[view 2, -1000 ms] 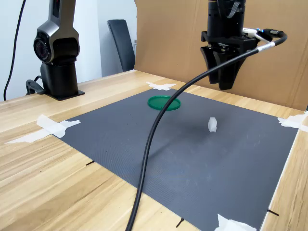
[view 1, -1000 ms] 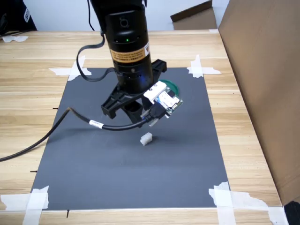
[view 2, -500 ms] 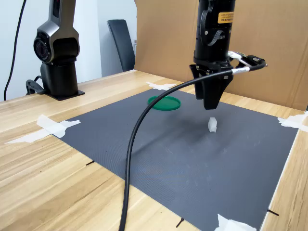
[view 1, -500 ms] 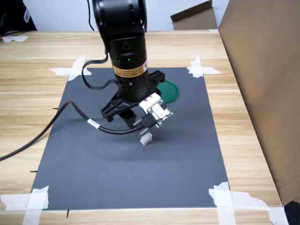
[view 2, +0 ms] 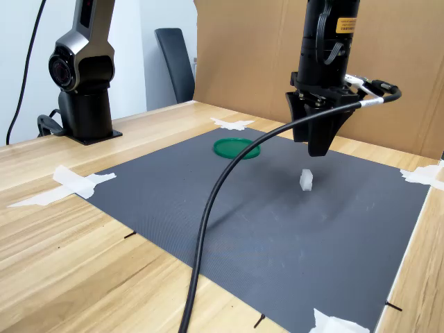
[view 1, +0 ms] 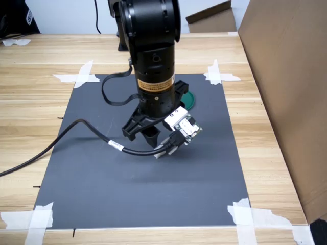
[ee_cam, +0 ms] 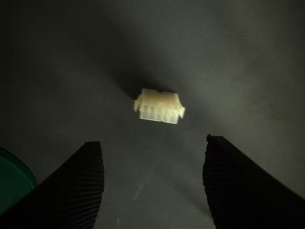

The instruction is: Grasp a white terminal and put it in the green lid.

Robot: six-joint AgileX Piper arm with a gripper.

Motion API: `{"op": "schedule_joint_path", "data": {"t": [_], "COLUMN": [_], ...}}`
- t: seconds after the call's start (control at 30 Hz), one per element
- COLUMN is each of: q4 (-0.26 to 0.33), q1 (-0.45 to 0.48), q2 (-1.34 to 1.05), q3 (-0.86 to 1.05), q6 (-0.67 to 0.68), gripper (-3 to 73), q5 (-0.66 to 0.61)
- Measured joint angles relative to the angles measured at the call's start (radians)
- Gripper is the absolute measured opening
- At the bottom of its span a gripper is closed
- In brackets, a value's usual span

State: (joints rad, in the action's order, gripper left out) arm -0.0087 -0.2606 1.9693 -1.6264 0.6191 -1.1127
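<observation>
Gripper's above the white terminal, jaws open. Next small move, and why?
Probably a straight descent. In the wrist view the gripper is open, and the white terminal lies on the dark mat a little ahead of the gap between the fingers. The second exterior view shows the gripper above the terminal, not touching it. So lower with a slight forward nudge until the fingers bracket it, then close.

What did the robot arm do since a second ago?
The tool swung over and sank until it hangs open right above the white terminal, not touching it. Nothing was grabbed or let go. The white terminal, the green lid and the dark mat stayed where they were.
</observation>
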Motion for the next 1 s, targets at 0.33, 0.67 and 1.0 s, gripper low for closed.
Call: {"op": "schedule_joint_path", "data": {"t": [0.33, 0.67, 1.0], "q4": [0.017, 0.025, 0.009], "q1": [0.048, 0.028, 0.028], "q2": [0.032, 0.035, 0.054], "q3": [0.000, 0.000, 0.000], "q6": [0.024, 0.034, 0.229], "gripper": [53.0, 53.0, 53.0], "q5": [0.012, 0.039, 0.041]}}
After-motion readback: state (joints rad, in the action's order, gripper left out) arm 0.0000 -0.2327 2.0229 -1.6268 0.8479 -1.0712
